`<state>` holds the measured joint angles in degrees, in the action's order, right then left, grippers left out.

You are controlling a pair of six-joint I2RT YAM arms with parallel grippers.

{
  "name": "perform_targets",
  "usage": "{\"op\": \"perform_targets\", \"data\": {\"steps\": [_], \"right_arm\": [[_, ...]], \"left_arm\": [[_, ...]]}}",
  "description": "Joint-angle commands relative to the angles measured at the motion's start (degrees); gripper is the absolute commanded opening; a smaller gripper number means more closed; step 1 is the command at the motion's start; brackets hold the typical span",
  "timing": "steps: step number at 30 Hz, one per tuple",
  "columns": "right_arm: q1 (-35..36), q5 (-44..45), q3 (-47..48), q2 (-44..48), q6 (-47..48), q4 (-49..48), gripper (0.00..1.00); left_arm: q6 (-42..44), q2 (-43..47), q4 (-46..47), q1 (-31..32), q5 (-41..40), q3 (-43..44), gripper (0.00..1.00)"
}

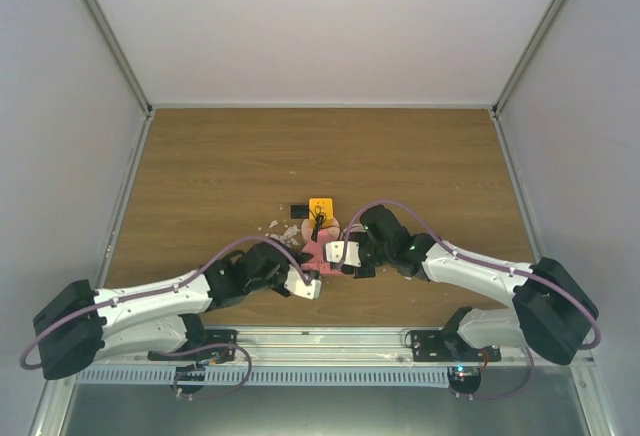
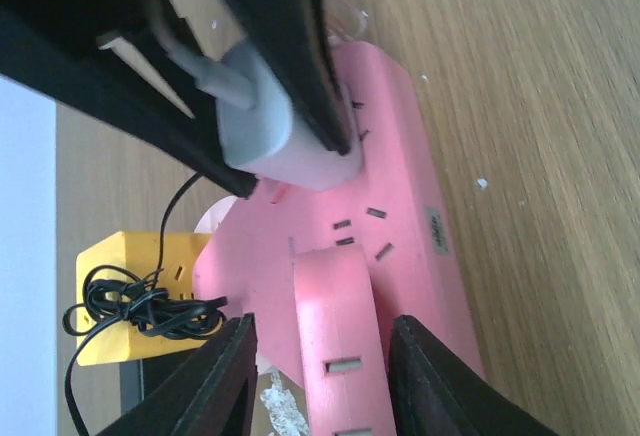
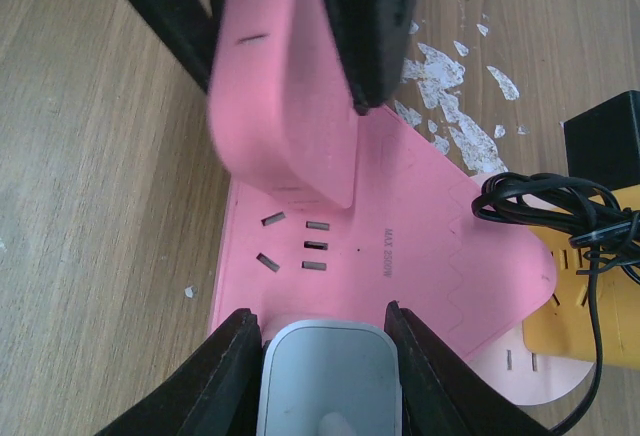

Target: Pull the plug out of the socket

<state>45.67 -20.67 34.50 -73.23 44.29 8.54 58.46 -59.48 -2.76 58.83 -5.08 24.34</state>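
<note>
The pink socket strip [image 1: 314, 252] lies on the wooden table; it also shows in the left wrist view [image 2: 400, 186] and the right wrist view [image 3: 440, 246]. A grey-white plug [image 3: 328, 376] sits in its end, and it shows in the left wrist view too [image 2: 265, 121]. My right gripper [image 3: 322, 322] is shut on the plug, a finger on each side; it also shows from above [image 1: 338, 253]. My left gripper [image 2: 322, 336] is closing around the socket's raised pink part [image 2: 335, 346], at the other end [image 1: 310, 278].
A yellow block [image 1: 321, 206] with a coiled black cable [image 3: 560, 206] lies just behind the socket. A black adapter [image 3: 605, 136] sits beside it. White flakes [image 3: 450, 86] litter the wood. Grey walls close in the table on three sides.
</note>
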Motion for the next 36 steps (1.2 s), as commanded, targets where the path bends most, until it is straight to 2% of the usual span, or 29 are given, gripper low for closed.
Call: {"op": "perform_targets", "data": {"steps": [1,10,18,24,30,36], "right_arm": [[-0.3,1.9,0.0,-0.9,1.4,0.0,0.17],[-0.4,1.7,-0.3,-0.7,1.6,0.2,0.16],[-0.4,1.7,-0.4,-1.0,1.7,0.1,0.15],[-0.4,1.8,-0.2,-1.8,1.6,0.5,0.13],[-0.4,1.8,0.1,-2.4,1.5,0.5,0.12],[-0.4,1.9,0.2,-3.0,1.5,0.7,0.12]], "left_arm": [[-5.8,-1.6,-5.2,-3.3,7.6,5.1,0.37],[-10.1,-7.8,-11.5,-5.5,11.4,10.2,0.23],[-15.5,-8.3,-16.6,-11.6,20.7,14.4,0.13],[-15.9,-8.7,-17.3,-12.3,28.1,16.7,0.05],[-20.2,-10.8,-18.8,-13.1,32.0,19.8,0.0],[-23.7,-14.6,-21.7,-18.4,38.5,24.0,0.0]]}}
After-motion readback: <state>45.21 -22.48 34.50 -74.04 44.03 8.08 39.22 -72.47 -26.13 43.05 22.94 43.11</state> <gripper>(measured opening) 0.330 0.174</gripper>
